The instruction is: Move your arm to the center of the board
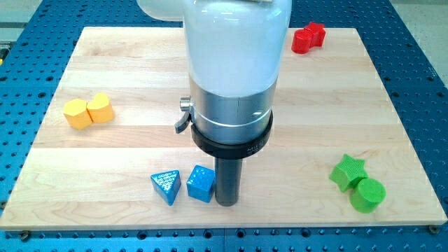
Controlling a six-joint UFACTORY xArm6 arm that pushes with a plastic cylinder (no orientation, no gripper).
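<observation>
My tip rests on the wooden board near the view's bottom, a little below the board's middle. It stands just right of a blue cube, close to or touching it. A blue triangular block lies left of the cube. The arm's white and silver body covers the board's middle and top centre.
Two yellow blocks, a hexagon-like one and a rounded one, sit together at the view's left. Two red blocks sit at the top right. A green star and a green cylinder sit at the bottom right.
</observation>
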